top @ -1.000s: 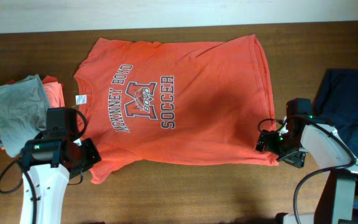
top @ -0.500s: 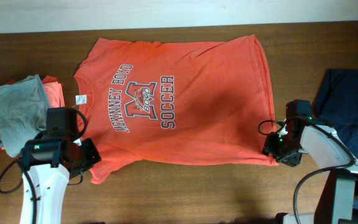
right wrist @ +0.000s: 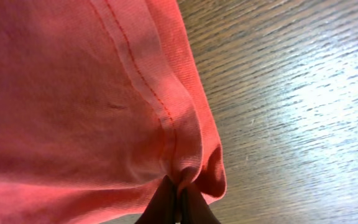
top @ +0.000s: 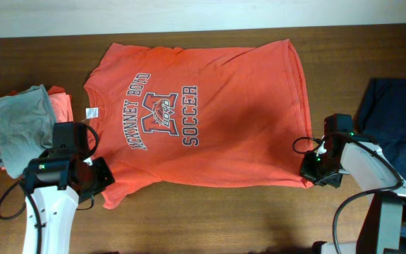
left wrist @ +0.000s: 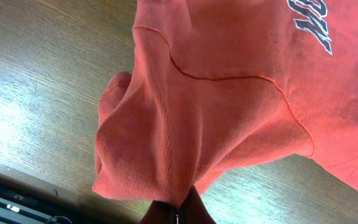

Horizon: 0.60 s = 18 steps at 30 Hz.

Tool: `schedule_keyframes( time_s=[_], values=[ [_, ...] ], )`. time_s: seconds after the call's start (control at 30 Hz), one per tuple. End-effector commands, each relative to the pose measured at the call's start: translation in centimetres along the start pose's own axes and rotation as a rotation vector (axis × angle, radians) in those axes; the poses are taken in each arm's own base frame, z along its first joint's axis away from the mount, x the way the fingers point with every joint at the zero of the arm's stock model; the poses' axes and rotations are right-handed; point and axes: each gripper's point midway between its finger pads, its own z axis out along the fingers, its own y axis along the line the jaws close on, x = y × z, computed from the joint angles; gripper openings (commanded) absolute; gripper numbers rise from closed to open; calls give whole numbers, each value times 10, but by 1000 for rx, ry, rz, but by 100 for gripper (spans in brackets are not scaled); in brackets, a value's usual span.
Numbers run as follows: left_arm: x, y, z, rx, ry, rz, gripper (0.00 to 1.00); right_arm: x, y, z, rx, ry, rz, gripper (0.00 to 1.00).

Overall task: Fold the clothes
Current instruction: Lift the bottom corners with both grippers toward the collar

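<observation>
The orange T-shirt (top: 203,113) lies spread flat, print side up, across the middle of the desk (top: 210,219), its neck toward the side of the left arm and its bottom edge toward the side of the right arm. The left tool (top: 103,180) sits at the near corner of the shirt on that side, and its wrist view shows the jaws pressed together on the sleeve (left wrist: 166,143), the cloth bunched into folds that rise from the fingertips. The right tool (top: 309,169) is at the opposite near corner; in its wrist view the jaws are pinched tight on the stitched hem (right wrist: 148,87) just where the corner puckers, with bare wood beside it. The shirt thus stretches between the two tools along its near edge, each tool gripping one end of that edge. A grey shirt (top: 23,123) rests folded on some orange cloth beyond the left tool, apart from the T-shirt. A dark blue garment (top: 393,113) lies at the desk edge past the right tool.
</observation>
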Motion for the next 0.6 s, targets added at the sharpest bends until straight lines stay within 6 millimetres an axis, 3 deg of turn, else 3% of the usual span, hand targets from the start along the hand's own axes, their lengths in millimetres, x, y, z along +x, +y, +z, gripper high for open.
schedule_keyframes(
  time_s=[0.0, 0.13, 0.23, 0.37, 0.57],
  values=[
    [-1, 0, -3, 0, -10, 15, 0, 3, 1, 3, -12, 17, 13, 4],
    [0, 1, -3, -2, -4, 16, 0, 5, 10, 0, -65, 29, 12, 4],
    [5, 1, -3, 0, 18, 17, 0, 0, 21, -15, -117, 11, 6, 4],
    [13, 2, -3, 0, 51, 19, 0, -14, 20, -54, -105, -90, -5, 4],
    [23, 4, -19, 2, 94, 20, 0, -22, -5, -112, -89, -233, 71, 4]
  ],
)
